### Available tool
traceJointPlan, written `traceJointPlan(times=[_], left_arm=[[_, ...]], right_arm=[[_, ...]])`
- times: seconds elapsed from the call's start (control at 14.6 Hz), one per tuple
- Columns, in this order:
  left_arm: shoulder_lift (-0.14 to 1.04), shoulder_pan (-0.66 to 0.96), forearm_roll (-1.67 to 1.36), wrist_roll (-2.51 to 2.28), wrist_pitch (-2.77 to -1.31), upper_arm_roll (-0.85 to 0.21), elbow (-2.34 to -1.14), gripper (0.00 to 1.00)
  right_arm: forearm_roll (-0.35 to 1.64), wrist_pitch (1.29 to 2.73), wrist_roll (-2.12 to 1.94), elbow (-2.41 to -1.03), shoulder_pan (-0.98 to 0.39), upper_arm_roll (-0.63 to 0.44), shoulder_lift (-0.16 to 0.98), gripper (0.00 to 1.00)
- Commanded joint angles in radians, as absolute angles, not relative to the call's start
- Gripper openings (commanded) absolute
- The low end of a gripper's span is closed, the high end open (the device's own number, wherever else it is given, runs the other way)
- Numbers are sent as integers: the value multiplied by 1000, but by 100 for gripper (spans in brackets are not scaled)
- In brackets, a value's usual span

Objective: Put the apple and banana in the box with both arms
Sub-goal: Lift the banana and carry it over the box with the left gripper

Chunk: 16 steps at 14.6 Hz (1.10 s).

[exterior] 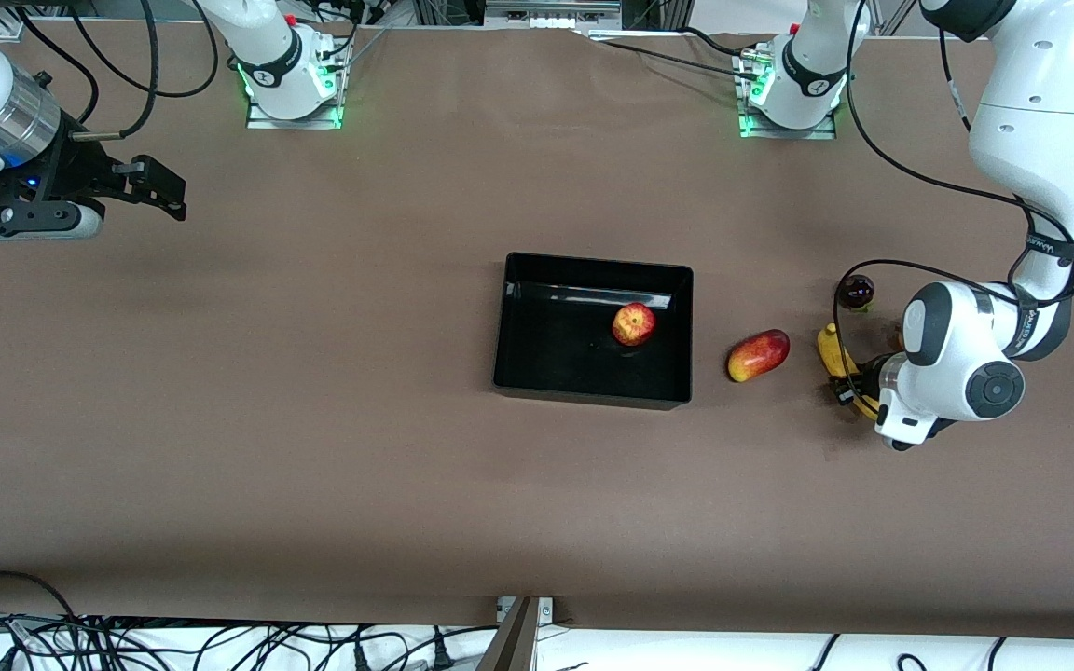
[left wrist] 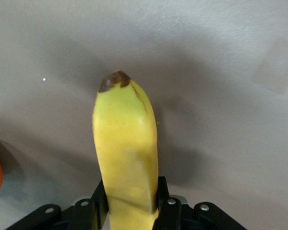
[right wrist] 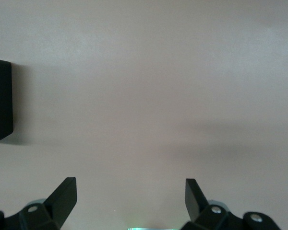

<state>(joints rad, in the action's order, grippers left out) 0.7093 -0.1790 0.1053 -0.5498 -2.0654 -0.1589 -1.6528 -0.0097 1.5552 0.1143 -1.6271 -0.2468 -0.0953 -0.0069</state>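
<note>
Left wrist view shows the left gripper (left wrist: 130,211) clamped across the banana (left wrist: 126,163) near the table's left-arm end; it looks light, smooth, bruisable. Apple (exterior: 633,323) sits in the box (exterior: 593,396). Right gripper (right wrist: 130,197) waits, fingers wide.

A bench (exterior: 332,447) covered in plain matte brown material fills nearly the whole front view. Black cables (exterior: 220,643) lie tangled over a white surface below its near edge, where a small metal bracket (exterior: 526,610) sits at the middle. Soft, even light casts faint shadows.
</note>
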Motion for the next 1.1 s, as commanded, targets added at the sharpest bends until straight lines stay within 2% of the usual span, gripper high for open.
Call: traceJointPlan(times=[0.0,0.14,0.34,0.48,1.03], left_arm=[[625,-181,106,-548,-2029,-199,-1667,0],[575,-175,106,-560,-1962,-242,-1634,0],[557,-173,106,-581,-1749,-328,-1473,0],[557,-160,113,-641,-1678,-382,-1410,0],[555,126,118,-822,-1674,-394,-1394,0]], right_arm=[[-14,1539,114,-1612,-250,-95,-5,100],[-14,1539,114,-1612,-250,-95,-5,100],[-14,1539,114,-1612,-250,-95,-5,100],[-12,1539,114,-1612,-250,-95,-3,100],[-14,1537,110,-1612,-250,-95,-3,100]])
